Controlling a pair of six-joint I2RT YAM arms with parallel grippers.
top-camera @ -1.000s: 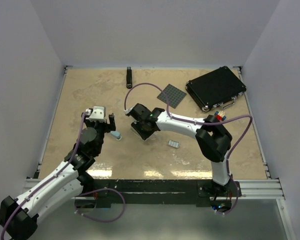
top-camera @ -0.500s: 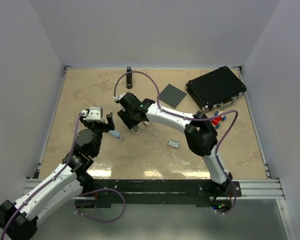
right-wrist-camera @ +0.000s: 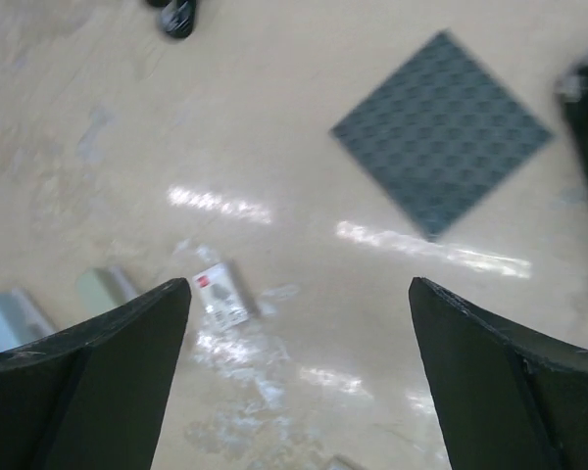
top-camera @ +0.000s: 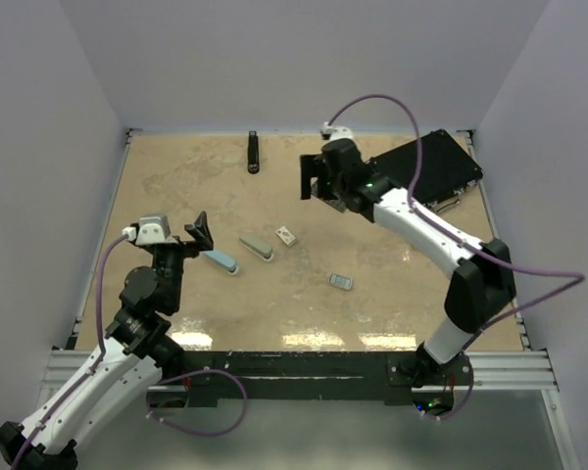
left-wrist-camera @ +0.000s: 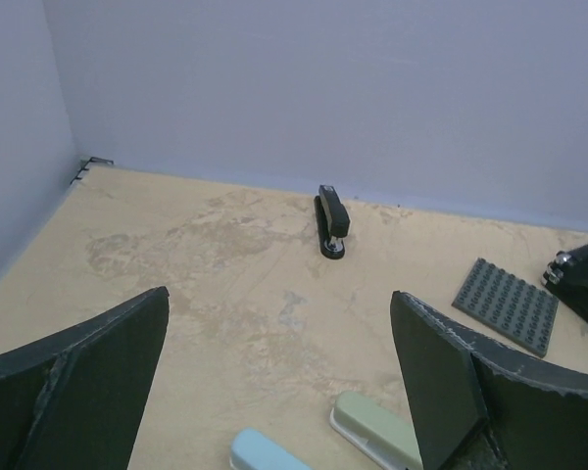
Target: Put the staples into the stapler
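Right now I have nothing in hand. The left gripper [left-wrist-camera: 279, 299] is spread wide and hangs high over the tabletop [top-camera: 176, 186], and the right gripper [right-wrist-camera: 299, 284] is just as wide, raised over the far middle. Neither touches anything.

Two staplers lie in front of the left arm, one grey-green and one pale blue. They are near each other with a gap between, both flat and roughly parallel. I read them as two whole, closed staplers, and either arm looks able to get to them. The white staple box [top-camera: 286, 235] lies just beside the grey-green stapler's far end, not touching it. The grey-blue tray [top-camera: 340, 282] sits farther toward me and to the right. I judge the staples are not yet loaded.

Several things escape me. My left wrist view cuts both staplers off at its lower edge, so I cannot see any metal inside. The right wrist view is smeared: the box shows only as a pale blur, and I cannot tell whether it is open. The tray is too small to tell whether it holds staples. From above, the right arm covers the grey studded plate [right-wrist-camera: 441, 132] and part of the black case [top-camera: 446, 162]. The black stapler [top-camera: 254, 152] stands well apart at the far edge.
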